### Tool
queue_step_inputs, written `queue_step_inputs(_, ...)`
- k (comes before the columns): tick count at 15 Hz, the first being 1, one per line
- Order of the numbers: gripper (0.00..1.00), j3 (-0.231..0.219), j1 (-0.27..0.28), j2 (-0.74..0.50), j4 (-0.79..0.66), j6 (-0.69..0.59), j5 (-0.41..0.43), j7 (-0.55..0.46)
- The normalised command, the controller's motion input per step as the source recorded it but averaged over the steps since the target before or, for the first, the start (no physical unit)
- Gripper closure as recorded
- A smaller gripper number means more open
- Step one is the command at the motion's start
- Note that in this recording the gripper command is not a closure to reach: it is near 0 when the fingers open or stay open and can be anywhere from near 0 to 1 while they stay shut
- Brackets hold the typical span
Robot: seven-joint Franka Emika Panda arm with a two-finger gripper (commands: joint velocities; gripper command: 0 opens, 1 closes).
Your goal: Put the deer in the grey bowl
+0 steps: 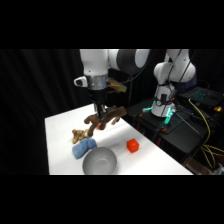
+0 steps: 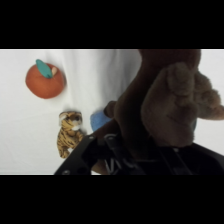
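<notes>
The jaws of the white arm's gripper (image 1: pixel 102 120) are clamped on the elongated dark-brown plush deer (image 1: pixel 106 118), holding it clear above the white worktop (image 1: pixel 62 125); in the wrist view the deer (image 2: pixel 165 100) fills the right half. At 6 o'clock from it on the worktop sits the round plain grey bowl (image 1: pixel 99 161), with the blue soft lump (image 1: pixel 83 147) and small tan striped plush (image 1: pixel 78 134) at 8 o'clock. The red cube lies at 4 o'clock.
</notes>
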Motion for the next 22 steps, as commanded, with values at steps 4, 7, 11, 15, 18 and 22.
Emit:
queue_step_inputs(4,0.52,0.033,0.086,0.47,0.69,-0.19,-0.019,0.04)
queue_step_inputs(7,0.52,0.042,0.08,0.38,0.49,-0.16,0.067,-0.01)
queue_step_inputs(11,0.53,0.049,0.048,0.35,0.27,0.02,0.124,-0.07)
queue_step_inputs(15,0.56,0.038,0.009,0.31,0.24,0.05,0.155,-0.11)
queue_step_inputs(18,0.0,0.0,-0.007,0.23,0.3,-0.06,0.127,-0.09)
queue_step_inputs(22,0.0,-0.017,-0.011,0.01,0.23,-0.16,0.096,-0.09)
